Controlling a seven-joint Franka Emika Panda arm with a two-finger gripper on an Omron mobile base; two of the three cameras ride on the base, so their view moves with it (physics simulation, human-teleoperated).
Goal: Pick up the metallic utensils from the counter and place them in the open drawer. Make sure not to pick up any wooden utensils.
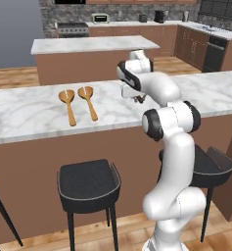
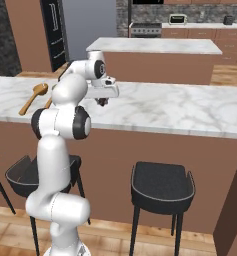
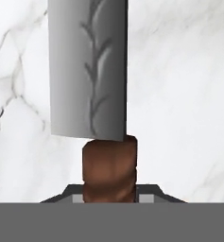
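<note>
- pincer (image 1: pixel 138 99) low over the marble counter (image 1: pixel 34 115), about mid-length, arm folded forward over the near edge
- hand view: cleaver-type knife (image 3: pixel 90 71), broad grey metal blade with a dark branching pattern, reddish-brown handle (image 3: pixel 108 168) running down between the finger tips (image 3: pixel 149 191)
- tips sit tight against both sides of the handle, so the pincer looks clamped on the knife; can't tell if it is off the counter, marble directly behind it
- right base view: small dark-brown bit visible under the pincer (image 2: pixel 103 101), just above the counter surface
- two wooden spoons (image 1: pixel 68 105) lie side by side on the counter, well to the robot's left of the pincer, heads away from the robot, handles toward the near edge, untouched
- black stools (image 1: pixel 88 188) stand under the counter's near side
</note>
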